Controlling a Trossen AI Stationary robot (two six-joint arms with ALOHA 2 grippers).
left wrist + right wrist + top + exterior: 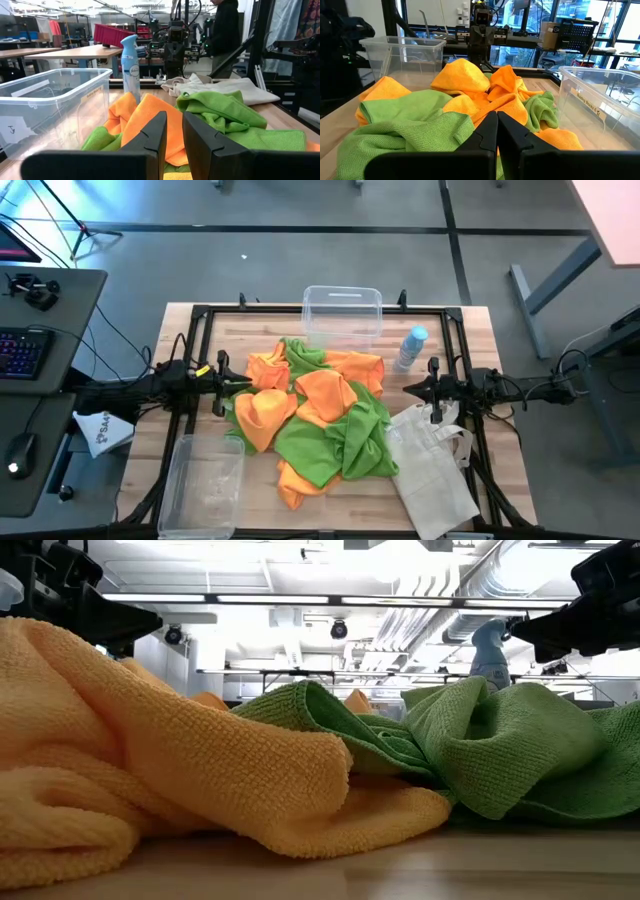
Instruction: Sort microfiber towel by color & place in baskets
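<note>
Several bright orange and green microfiber towels (320,425) lie heaped at table centre. Two clear rectangular plastic baskets sit at 12 o'clock (342,315) and 7 o'clock (200,485). Left gripper (222,388) slightly parted at 9 o'clock; right gripper (412,389) closed empty at 3 o'clock.

Two clear baskets (343,310) (205,480), one spray bottle (411,347), one tote bag (432,465).

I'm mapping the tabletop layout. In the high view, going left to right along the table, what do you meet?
Left gripper → pile of orange and green microfiber towels → blue-capped spray bottle → right gripper → off-white tote bag.
</note>
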